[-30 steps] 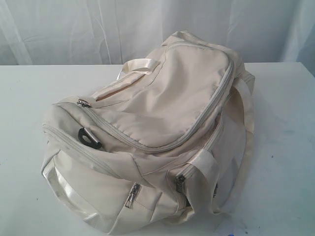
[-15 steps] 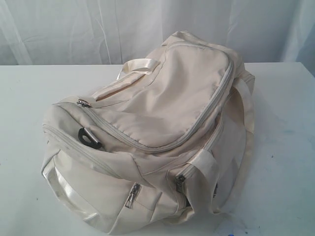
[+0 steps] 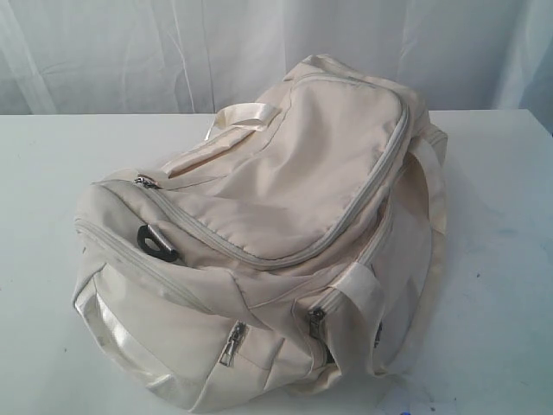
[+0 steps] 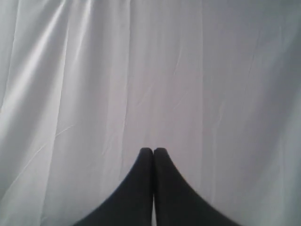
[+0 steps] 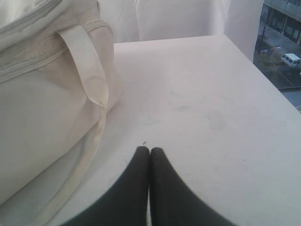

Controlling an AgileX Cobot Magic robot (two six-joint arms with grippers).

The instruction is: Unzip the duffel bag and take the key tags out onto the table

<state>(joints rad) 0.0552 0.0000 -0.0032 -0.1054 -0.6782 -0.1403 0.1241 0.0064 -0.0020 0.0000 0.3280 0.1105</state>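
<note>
On the desk (image 3: pixel 52 173), centred in the exterior view: one duffel bag (image 3: pixel 285 207), zipped shut as far as visible, long axis diagonal from near left to far right. Count of key tags in view: zero; judged to be inside the bag. Main zipper (image 3: pixel 259 259) curving round the top panel, its pull (image 3: pixel 145 181) at the near-left end. Also counted: two pocket pulls (image 3: pixel 232 341) on the near side, two webbing handles (image 3: pixel 246 114), two end effectors. State of left end effector (image 4: pixel 153 151): fully closed, empty, facing only a white curtain (image 4: pixel 94 70), bag absent from its wrist view. State of right end effector (image 5: pixel 149 150): fully closed, empty, over the desk, bag just beside it. Judged nearer to the bag: right arm; pull, however, on the left arm's side. Plan the approach toward that pull, then along the zipper line.
</note>
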